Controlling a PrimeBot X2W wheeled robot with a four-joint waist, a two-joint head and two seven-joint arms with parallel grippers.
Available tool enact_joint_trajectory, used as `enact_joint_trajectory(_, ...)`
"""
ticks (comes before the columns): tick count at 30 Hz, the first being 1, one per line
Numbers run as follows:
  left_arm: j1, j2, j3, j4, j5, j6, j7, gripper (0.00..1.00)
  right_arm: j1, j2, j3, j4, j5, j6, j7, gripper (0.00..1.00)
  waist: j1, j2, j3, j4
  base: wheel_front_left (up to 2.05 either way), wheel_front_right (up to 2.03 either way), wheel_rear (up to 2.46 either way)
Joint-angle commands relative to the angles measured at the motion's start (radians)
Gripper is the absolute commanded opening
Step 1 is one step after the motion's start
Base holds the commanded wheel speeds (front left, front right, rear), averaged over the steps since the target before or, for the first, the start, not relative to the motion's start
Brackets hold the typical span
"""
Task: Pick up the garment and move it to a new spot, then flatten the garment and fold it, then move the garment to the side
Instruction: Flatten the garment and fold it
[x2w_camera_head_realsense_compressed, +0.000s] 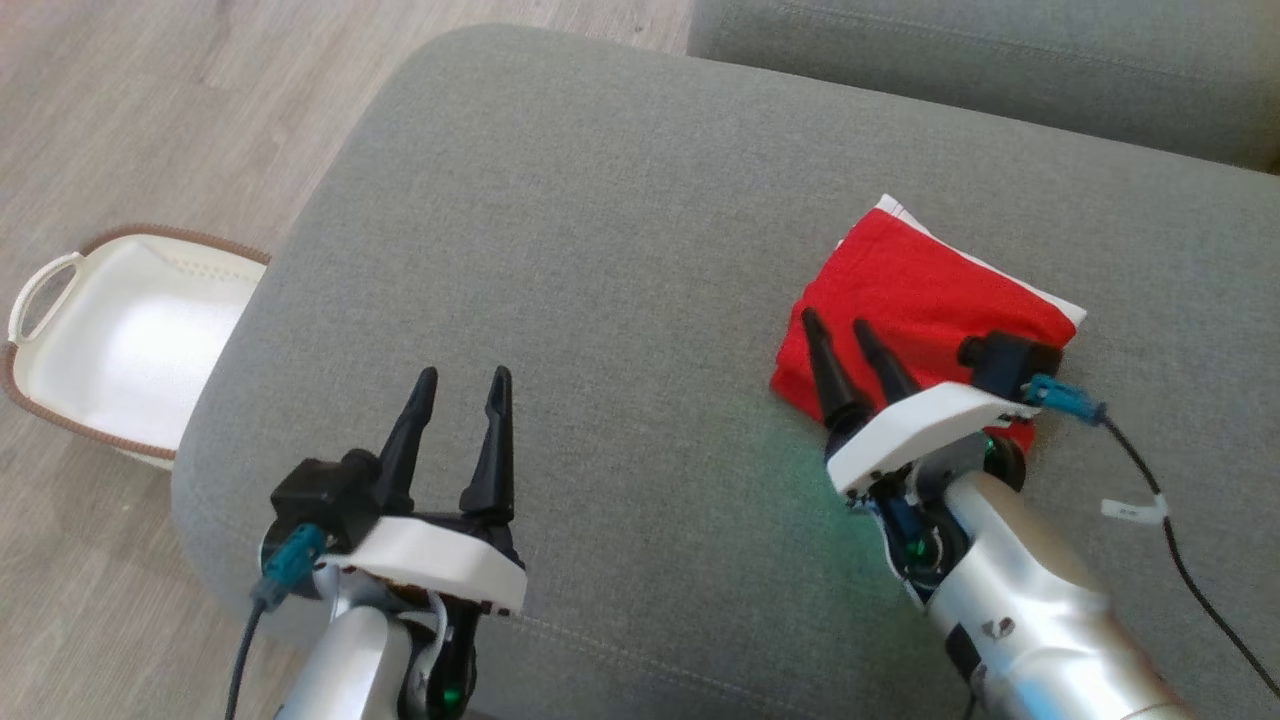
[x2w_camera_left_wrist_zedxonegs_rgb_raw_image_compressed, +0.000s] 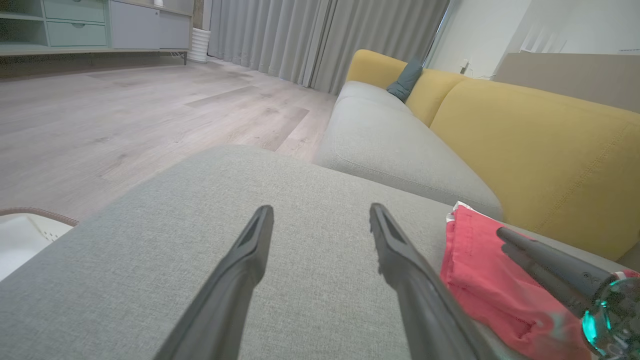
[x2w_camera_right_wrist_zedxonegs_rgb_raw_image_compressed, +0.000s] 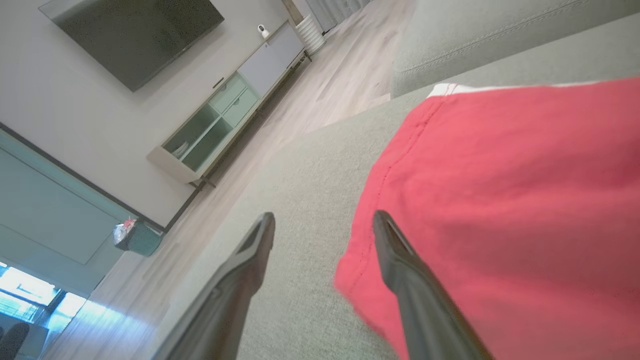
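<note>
On the right part of the grey sofa cushion (x2w_camera_head_realsense_compressed: 600, 200), a red garment (x2w_camera_head_realsense_compressed: 925, 290) is seen lying folded into a compact, roughly square bundle, with a white edge showing along its far side. It is laid flat on the cushion, well apart from the cushion's left end. The right claw (x2w_camera_head_realsense_compressed: 835, 318) is held over the garment's near left corner, its two dark fingers pointed across the red cloth. These fingers are spread apart. In the right wrist view, one is seen over bare cushion and the other over the red fabric, with the garment's stitched edge running between them, and no cloth is pinched. The left claw (x2w_camera_head_realsense_compressed: 465, 372) is held above bare cushion at the lower left, well apart from the garment, its fingers likewise spread and nothing grasped. Beside the cushion's left end, a white basket (x2w_camera_head_realsense_compressed: 150, 340) with a brown rim is set on the pale wooden floor (x2w_camera_head_realsense_compressed: 120, 100). A yellow backrest (x2w_camera_left_wrist_zedxonegs_rgb_raw_image_compressed: 540, 150) is seen behind the seat in the left wrist view, and a second grey cushion (x2w_camera_head_realsense_compressed: 1000, 60) is placed beyond the first.
</note>
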Motion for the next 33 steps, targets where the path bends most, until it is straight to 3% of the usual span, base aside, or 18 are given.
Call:
enact_joint_trajectory(1, -0.021, 0.005, 0.022, -0.036, -0.007, 0.005, -0.006, 1.00, -0.047, 0.006, 0.037, -0.010, 0.011, -0.001, -0.002, 1.00, 0.0000, 0.0000, 0.005, 0.002, 0.00, 0.00, 0.00)
enact_joint_trajectory(12, -0.031, 0.005, 0.020, -0.035, -0.013, 0.013, -0.006, 1.00, -0.115, 0.006, 0.150, 0.113, 0.017, -0.001, -0.027, 1.00, 0.0000, 0.0000, 0.017, -0.022, 0.00, 0.00, 0.00)
enact_joint_trajectory(18, -0.027, 0.005, 0.045, -0.050, -0.005, 0.008, -0.006, 1.00, -0.150, -0.002, 0.157, 0.112, -0.106, -0.001, -0.081, 1.00, 0.0000, 0.0000, 0.000, -0.098, 0.00, 0.00, 0.00)
enact_joint_trajectory(25, -0.027, 0.005, 0.067, -0.090, -0.001, 0.003, -0.006, 1.00, -0.055, -0.058, -0.073, -0.108, -0.367, -0.001, -0.084, 1.00, 0.0000, 0.0000, -0.027, -0.200, 0.00, 0.00, 0.00)
enact_joint_trajectory(33, -0.026, 0.005, 0.094, -0.141, 0.002, -0.003, -0.006, 1.00, 0.174, -0.028, -0.301, -0.381, -0.628, -0.001, -0.085, 1.00, 0.0000, 0.0000, -0.042, -0.281, 0.00, 0.00, 0.00)
